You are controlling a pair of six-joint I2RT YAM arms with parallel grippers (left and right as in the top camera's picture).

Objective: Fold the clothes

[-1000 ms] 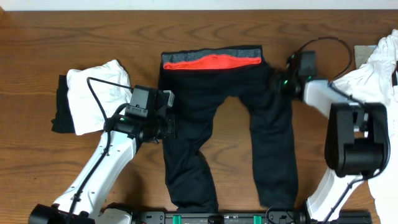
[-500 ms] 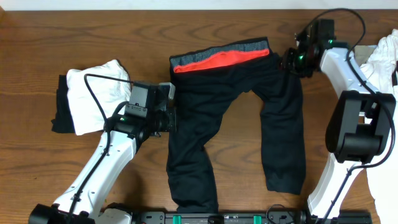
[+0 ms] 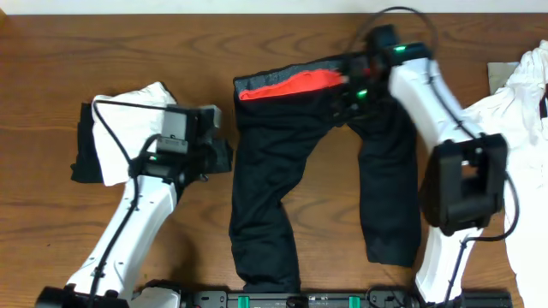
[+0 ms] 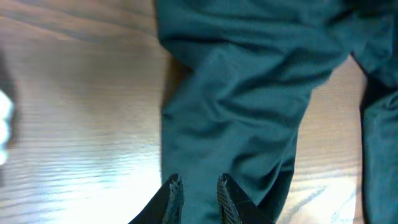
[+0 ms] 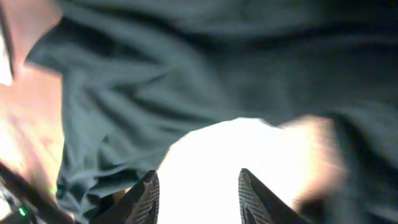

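Observation:
The black trousers [image 3: 274, 171] lie flat on the table with both legs pointing toward me. Their grey-and-red waistband [image 3: 295, 81] is at the far end, tilted up to the right. My left gripper [image 3: 226, 156] sits at the outer edge of the left leg. In the left wrist view it [image 4: 199, 186] is slightly open, with dark cloth [image 4: 249, 81] under and beyond the tips and nothing pinched. My right gripper [image 3: 342, 104] hovers over the crotch just below the waistband. It [image 5: 199, 186] is open over bare bright table [image 5: 236, 155], with trouser fabric [image 5: 155, 74] arching around it.
A crumpled white garment [image 3: 133, 128] lies on another black one [image 3: 84, 145] left of my left arm. More white cloth [image 3: 522, 103] is piled at the right edge, behind the right arm's base. Bare wood table [image 3: 334, 197] shows between the legs.
The right arm swung left from the trousers' right hip to above the crotch, and its jaws opened. The left gripper let go and backed a little leftward. The waistband's right end was pulled up and right.

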